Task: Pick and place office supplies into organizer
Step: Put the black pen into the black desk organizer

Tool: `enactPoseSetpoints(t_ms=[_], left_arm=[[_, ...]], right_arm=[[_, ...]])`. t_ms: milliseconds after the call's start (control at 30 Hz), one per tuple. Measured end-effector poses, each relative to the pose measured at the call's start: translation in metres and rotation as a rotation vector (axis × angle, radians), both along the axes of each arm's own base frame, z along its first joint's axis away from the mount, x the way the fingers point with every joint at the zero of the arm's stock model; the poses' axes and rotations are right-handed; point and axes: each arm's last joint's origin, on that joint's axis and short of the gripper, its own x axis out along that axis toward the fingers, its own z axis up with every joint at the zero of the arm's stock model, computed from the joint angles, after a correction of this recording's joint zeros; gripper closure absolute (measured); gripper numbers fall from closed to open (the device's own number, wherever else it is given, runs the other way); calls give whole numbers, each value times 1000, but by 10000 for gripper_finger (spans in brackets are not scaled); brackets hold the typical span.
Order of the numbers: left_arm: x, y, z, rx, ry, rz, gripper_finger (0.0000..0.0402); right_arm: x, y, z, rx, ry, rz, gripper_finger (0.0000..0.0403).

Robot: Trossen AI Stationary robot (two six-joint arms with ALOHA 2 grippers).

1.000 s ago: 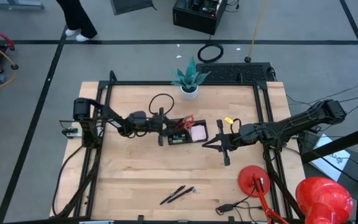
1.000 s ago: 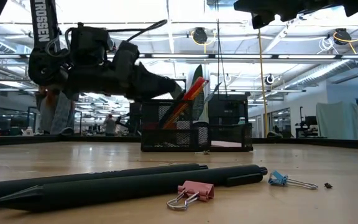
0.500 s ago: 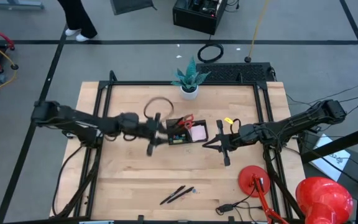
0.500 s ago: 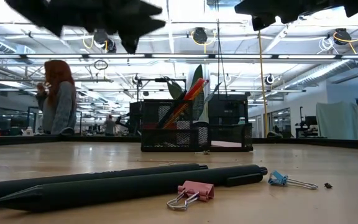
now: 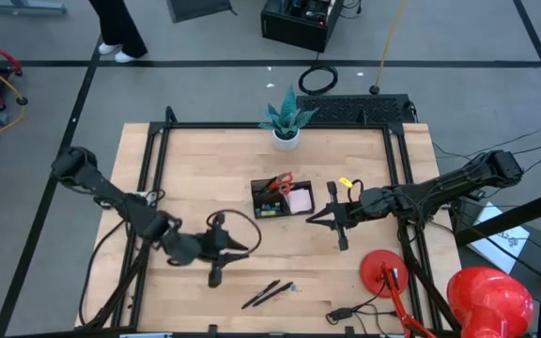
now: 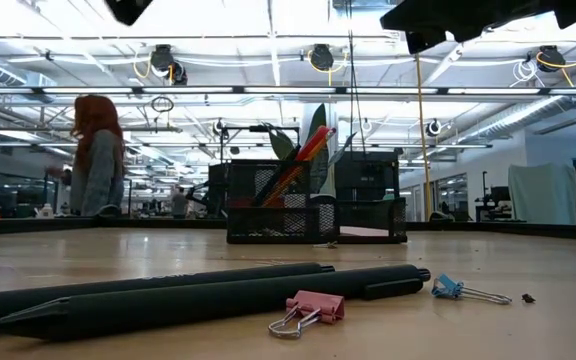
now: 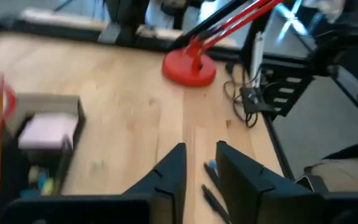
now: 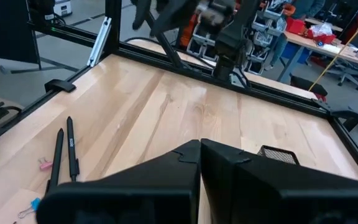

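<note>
Pens (image 5: 269,294), two of them and black, lie side by side near the table's six-o'clock edge, with a pink binder clip (image 6: 307,309) and a blue binder clip (image 6: 458,290) just beside them. At the table's centre sits the black mesh organizer (image 5: 263,187), already holding an orange pencil (image 6: 298,160), red-handled scissors (image 5: 282,180) and a pink sticky-note pad (image 5: 300,201).

The left gripper (image 5: 216,251) hangs above the wood at about ten o'clock from the pens and seven o'clock from the organizer; its wrist view shows the fingers slightly apart with nothing between them, looking past the pens toward a red lamp base (image 7: 189,67). The right gripper (image 5: 335,218) waits at three o'clock of the organizer, its fingers pressed together and empty.

By my reading the step in hand is the reach for the remaining supplies, the pens most likely first. The next move calls for the left gripper to travel toward five o'clock, widen its fingers across one pen's barrel and come down squarely. The two pens lie so close that pinching only one may be awkward, and the clips beside them could be nudged.
</note>
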Motion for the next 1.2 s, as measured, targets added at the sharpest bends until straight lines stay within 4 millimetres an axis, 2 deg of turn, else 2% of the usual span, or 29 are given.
enactPoseSetpoints(t_ms=[100,233,433,600,733,933,1033,1200], left_arm=[[-4,-19,-16,-7,39,18,344],[-5,-45,-48,40,121,-15,391],[15,-64,-101,-52,202,5,380],[35,-67,-132,-224,225,8,394],[52,-75,-133,-239,245,8,395],[78,-96,-111,-77,382,-50,398],[83,-99,-107,-23,466,-35,395],[82,-99,-113,-70,527,-40,398]], right_arm=[[0,0,0,-2,2,0,399],[0,0,0,-2,1,0,399],[0,0,0,-2,0,0,399],[0,0,0,3,-3,-1,399],[0,0,1,9,-7,-2,399],[0,0,1,9,-6,-2,399],[0,0,1,10,-6,-2,399],[0,0,0,9,-1,-2,399]])
